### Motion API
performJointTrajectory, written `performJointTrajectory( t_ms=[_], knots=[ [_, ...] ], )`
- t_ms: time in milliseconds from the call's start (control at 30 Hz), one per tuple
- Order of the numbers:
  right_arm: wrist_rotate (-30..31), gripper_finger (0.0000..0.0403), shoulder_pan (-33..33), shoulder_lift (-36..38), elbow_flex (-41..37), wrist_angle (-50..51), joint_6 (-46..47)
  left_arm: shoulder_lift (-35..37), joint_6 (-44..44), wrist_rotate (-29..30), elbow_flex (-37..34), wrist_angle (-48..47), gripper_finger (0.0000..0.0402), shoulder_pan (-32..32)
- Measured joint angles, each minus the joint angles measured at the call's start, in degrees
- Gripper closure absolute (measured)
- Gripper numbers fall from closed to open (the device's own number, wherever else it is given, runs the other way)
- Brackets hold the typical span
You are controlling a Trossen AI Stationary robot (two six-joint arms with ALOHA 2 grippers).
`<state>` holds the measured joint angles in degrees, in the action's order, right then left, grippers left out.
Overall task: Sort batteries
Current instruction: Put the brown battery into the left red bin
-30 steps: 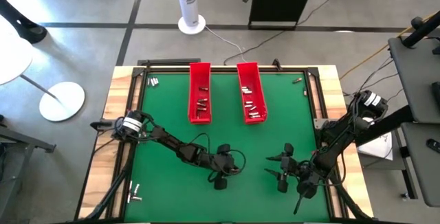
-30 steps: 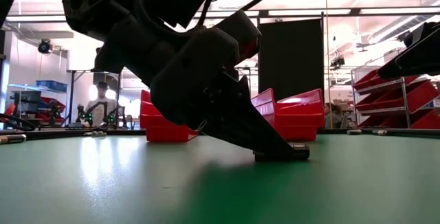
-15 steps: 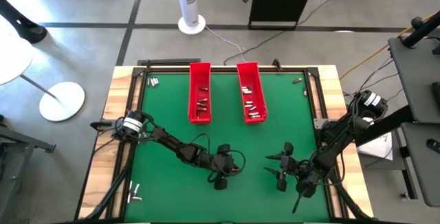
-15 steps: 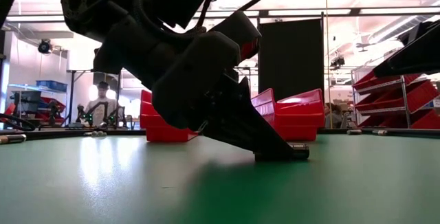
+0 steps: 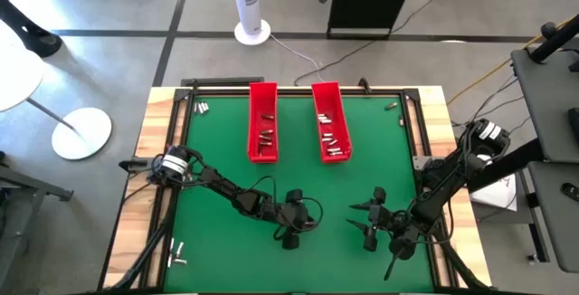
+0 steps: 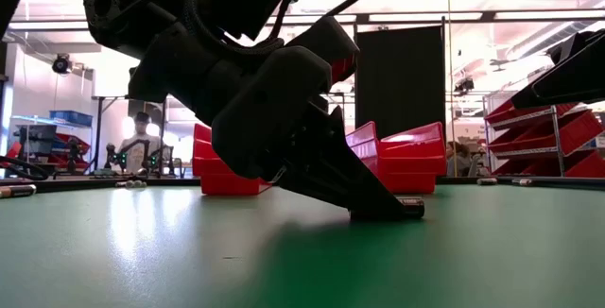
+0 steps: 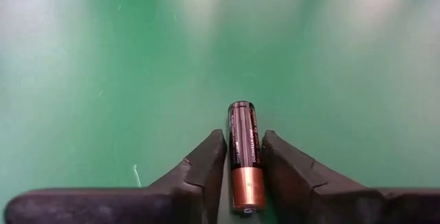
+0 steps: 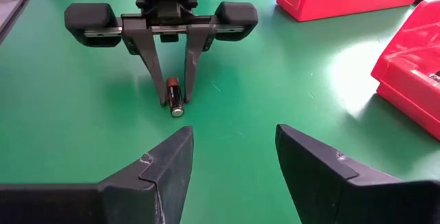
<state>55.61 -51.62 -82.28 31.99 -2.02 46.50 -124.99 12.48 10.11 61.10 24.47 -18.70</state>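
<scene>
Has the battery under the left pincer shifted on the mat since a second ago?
No. In the low view the battery lies in the same spot in front of the red trays, under the left pincer.

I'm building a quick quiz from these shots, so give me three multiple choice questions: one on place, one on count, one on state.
1. Where does the battery lie?
A. in a tray
B. on the green mat between the left gripper's jaws
C. off the table

2. How many red trays stand on the mat?
A. one
B. two
C. four

3. How is the right gripper?
A. open and empty
B. shut on a battery
C. inside a tray

Answers: B, left wrist view shows it flat between the jaws; B, high view shows two; A, its jaws stand apart over bare mat.
</scene>
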Motion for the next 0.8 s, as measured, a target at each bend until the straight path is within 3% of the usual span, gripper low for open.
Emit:
performJointTrajectory(
  t_ms=[200, 367, 533, 700, 800],
  knots=[
    [0.0, 0.0202, 0.0, 0.0, 0.0, 0.0, 0.0, 0.0, -0.9, 1.3, -0.6, 0.6, 0.0267, 0.1],
    [0.0, 0.0202, 0.0, 0.0, 0.0, 0.0, 0.2, 0.0, -0.9, 1.6, -0.9, 1.0, 0.0261, 0.2],
    [0.0, 0.0202, 0.0, 0.0, 0.0, 0.0, 0.3, 0.0, -0.7, 1.0, -1.3, 1.3, 0.0297, 0.3],
    [-0.1, 0.0202, 0.0, 0.0, 0.0, 0.0, 0.6, 0.1, 1.3, 0.9, -1.7, 1.7, 0.0366, 0.5],
    [-0.2, 0.0202, 0.0, 0.0, 0.0, 0.0, 0.7, 0.5, 1.4, 0.5, -1.9, 1.7, 0.0373, 0.5]
  ],
)
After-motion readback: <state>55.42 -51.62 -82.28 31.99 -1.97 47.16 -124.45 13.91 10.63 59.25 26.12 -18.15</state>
